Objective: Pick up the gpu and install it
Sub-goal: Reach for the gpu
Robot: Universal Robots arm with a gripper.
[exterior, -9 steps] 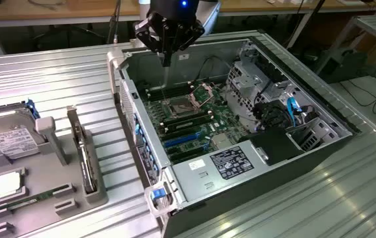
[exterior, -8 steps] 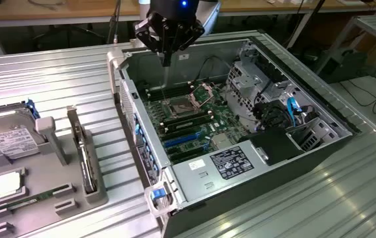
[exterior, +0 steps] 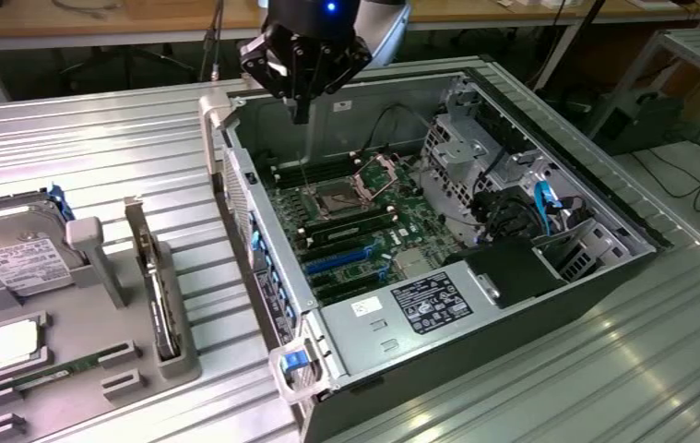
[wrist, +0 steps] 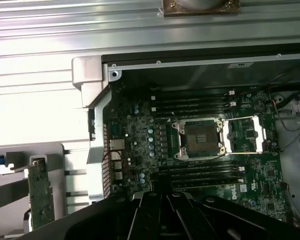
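Green-faced gpu stands on edge in grey holder.

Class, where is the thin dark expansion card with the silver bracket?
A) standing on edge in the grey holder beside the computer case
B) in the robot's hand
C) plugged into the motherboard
A: the thin dark expansion card stands on edge in the grey plastic holder, outside the open computer case.

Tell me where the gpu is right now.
The gpu stands on edge in the grey holder on the exterior view's left, between the hard drive and the open computer case.
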